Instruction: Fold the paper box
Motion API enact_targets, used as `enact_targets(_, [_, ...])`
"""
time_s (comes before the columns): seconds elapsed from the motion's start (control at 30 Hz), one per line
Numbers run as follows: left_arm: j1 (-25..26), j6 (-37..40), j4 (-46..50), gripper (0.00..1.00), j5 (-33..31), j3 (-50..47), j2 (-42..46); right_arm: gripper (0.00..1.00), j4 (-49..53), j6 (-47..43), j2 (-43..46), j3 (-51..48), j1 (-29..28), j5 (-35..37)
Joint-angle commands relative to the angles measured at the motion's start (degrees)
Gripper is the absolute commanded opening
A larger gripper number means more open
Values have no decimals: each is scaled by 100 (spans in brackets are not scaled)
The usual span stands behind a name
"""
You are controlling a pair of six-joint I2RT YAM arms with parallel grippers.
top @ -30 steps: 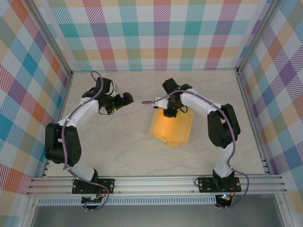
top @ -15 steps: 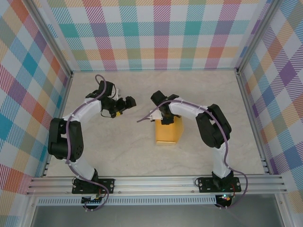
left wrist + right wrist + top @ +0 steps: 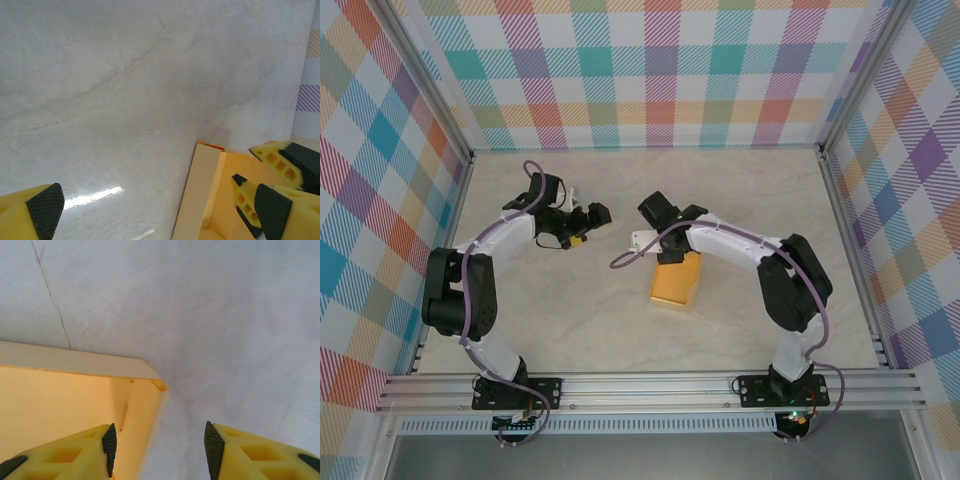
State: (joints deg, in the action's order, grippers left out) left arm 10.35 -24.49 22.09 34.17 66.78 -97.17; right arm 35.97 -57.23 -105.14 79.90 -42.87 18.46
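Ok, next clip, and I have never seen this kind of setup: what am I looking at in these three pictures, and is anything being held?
Two white robot arms are bolted at the near edge of a pale table. One picture looks down from above; the other two come from a camera on each wrist, so the yellow fingers at the bottom are that arm's own tool. One orange paper box lies on the table, its side walls raised. The right tool is open with a box wall between its fingers, not gripped. The left tool is wide open beside the box, holding nothing.
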Motion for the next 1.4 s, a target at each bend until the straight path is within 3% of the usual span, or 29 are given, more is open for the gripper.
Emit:
enact_targets(0.0, [-28, -99, -292, 100, 370, -100, -137, 54, -154, 466, 650, 118, -56, -587])
enact_targets(0.13, [295, -140, -350, 99, 410, 98, -326, 55, -625, 1532, 1323, 71, -14, -820])
enact_targets(0.23, [622, -52, -327, 99, 427, 296, -487, 63, -824, 3427, 1791, 95, 275, -384])
enact_targets(0.3, [793, 22, -160, 99, 299, 457, -595, 70, -101, 5547, 1916, 407, 660, 110])
enact_targets(0.37, [872, 78, -17, 99, 225, 566, -693, 70, 1456, 7776, 1801, 1003, 1234, -122])
enact_targets(0.47, [866, 241, 258, 99, 16, 724, -792, 70, 2994, 9288, 1715, 1240, 1405, -594])
enact_targets(0.57, [864, 496, 508, 99, -119, 876, -876, 70, 3211, 10192, 2168, 637, 1324, -926])
enact_targets(0.73, [841, 549, 493, 99, -217, 865, -994, 69, 2968, 10292, 2240, 167, 1285, -1908])
enact_targets(0.93, [717, 615, 498, 99, -352, 741, -947, 68, 3257, 9914, 1563, 494, 985, -1545])
enact_targets(1.1, [575, 621, 508, 99, -428, 664, -828, 56, 3280, 9303, 1149, 888, 938, -1255])
enact_targets(1.23, [513, 579, 507, 99, -431, 708, -813, 32, 3407, 8614, 844, 1297, 932, -970])
enact_targets(1.37, [470, 481, 436, 99, -383, 722, -799, 29, 3480, 7985, 642, 1542, 921, -652])
